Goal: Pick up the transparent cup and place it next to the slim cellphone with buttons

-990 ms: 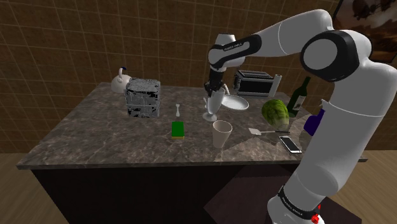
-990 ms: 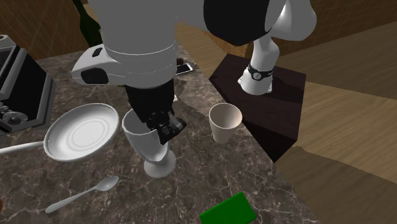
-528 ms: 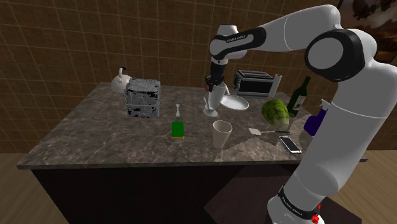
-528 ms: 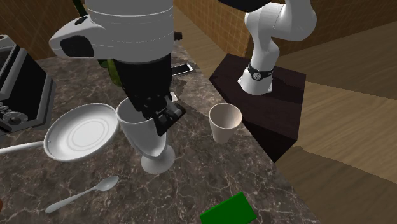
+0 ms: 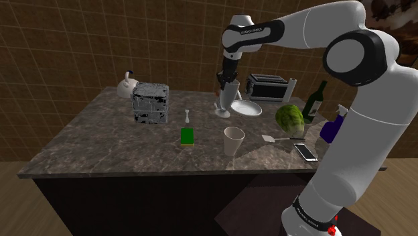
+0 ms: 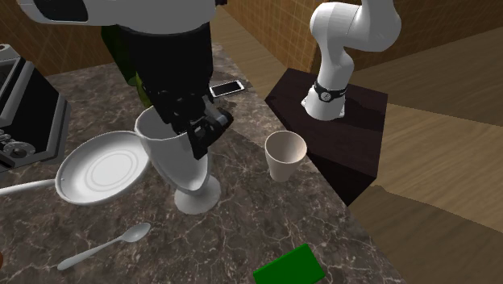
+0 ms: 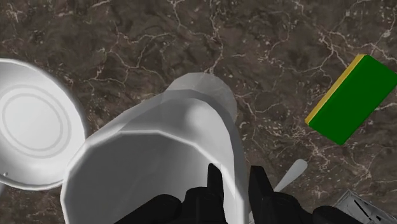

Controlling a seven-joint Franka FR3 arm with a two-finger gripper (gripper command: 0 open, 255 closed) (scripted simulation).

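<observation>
Marble-veined dark bench (image 5: 100,134) stands before a brown tiled wall (image 5: 74,40), on a wooden floor (image 6: 439,153). End effector (image 6: 200,133) clasps the rim of the pale footed cup (image 6: 179,161), which hangs tilted beside the white plate (image 6: 101,169), well apart from the cellphone (image 5: 305,151).

The cup (image 7: 184,127) I hold looks smooth, plain white and softly glossy. Below me the counter (image 7: 159,38) is dark, white-veined stone; the plate (image 7: 32,127) gleams white.
</observation>
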